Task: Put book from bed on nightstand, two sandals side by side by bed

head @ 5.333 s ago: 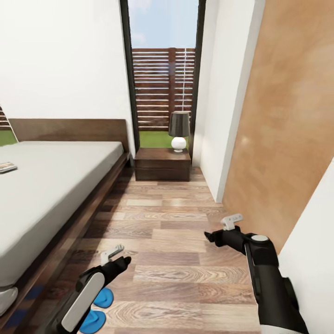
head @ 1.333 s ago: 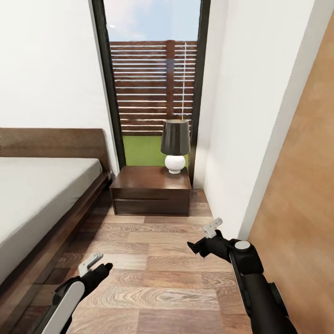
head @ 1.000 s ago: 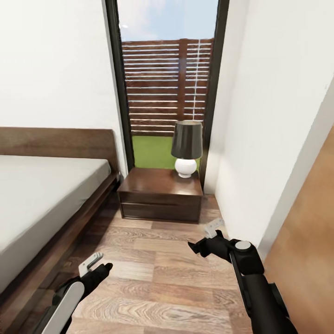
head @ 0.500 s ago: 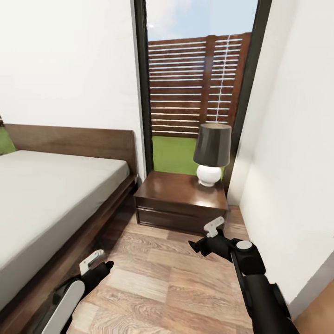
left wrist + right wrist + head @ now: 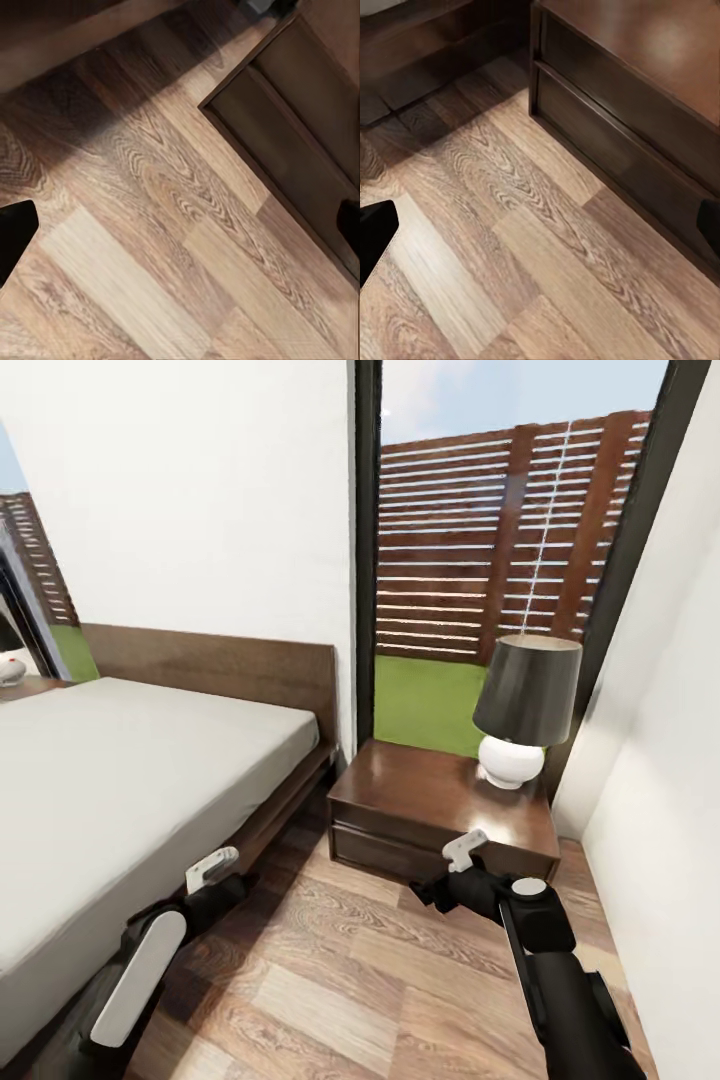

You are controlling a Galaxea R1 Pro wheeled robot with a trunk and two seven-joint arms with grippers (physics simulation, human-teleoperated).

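The bed (image 5: 120, 790) lies at the left with its off-white mattress and brown headboard (image 5: 230, 665). A dark-brown nightstand (image 5: 440, 810) stands beside it under the window. My left gripper (image 5: 232, 887) hovers open over the floor by the bed frame (image 5: 67, 37), with its black fingertips (image 5: 15, 236) wide apart. My right gripper (image 5: 432, 890) is open just in front of the nightstand's drawer front (image 5: 622, 127), nothing between its fingertips (image 5: 375, 232). The book and the two sandals are out of view.
A black-shaded lamp with a white round base (image 5: 522, 710) stands on the nightstand's right rear. A tall window with a slatted fence is behind it. A white wall (image 5: 660, 790) closes the right side. Wooden floor (image 5: 350, 980) stretches between bed and wall.
The whole view has advanced toward the nightstand and turned left, so the camera moved. The sandals and book seen 5 s ago have left the picture. The left arm has risen and reached a little forward, the right arm nearly keeps its pose, grippers open.
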